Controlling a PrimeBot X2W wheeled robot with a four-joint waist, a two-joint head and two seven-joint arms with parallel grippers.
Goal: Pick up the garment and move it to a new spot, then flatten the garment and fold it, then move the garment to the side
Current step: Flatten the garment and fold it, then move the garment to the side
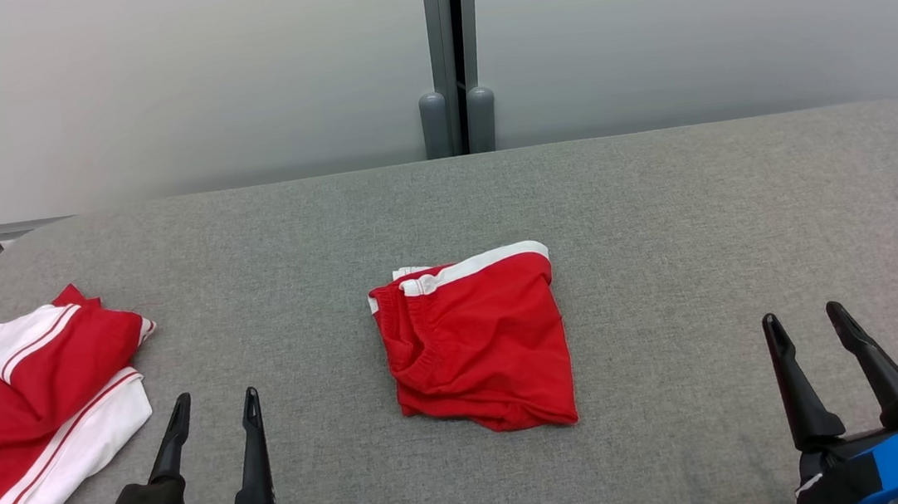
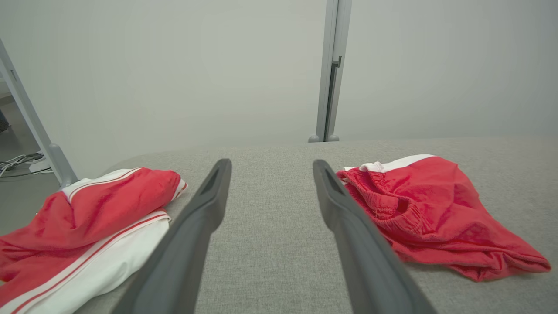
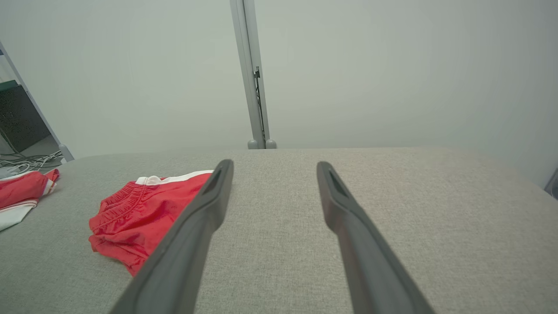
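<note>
The red shorts [image 1: 479, 341] lie in the middle of the grey surface [image 1: 661, 205], about halfway between its left and right edges. They are doubled over into a rough block, with the elastic waistband [image 1: 418, 354] turned toward the left edge and a white stripe [image 1: 484, 265] along the far side. The left claw [image 1: 216, 397] hovers at the near edge toward the left corner, the right claw [image 1: 802, 313] at the near edge toward the right corner. Both stand wide open, hold nothing, and are well apart from the shorts. Judging by the fold, what remains looks like the whole job: picking the bundle up and moving it, flattening and folding it, then carrying it aside, and that is where trouble lies. A pinch that catches just the top layer would let the lower layers peel away on the lift. The cloth looks thin and slippery, so a shallow grip on one edge may slide off. The pile of red-and-white clothes [image 1: 39, 403] by the left edge is another hazard: shorts set down there could tangle with it, and the left claw, just beside it, might drag it.
</note>
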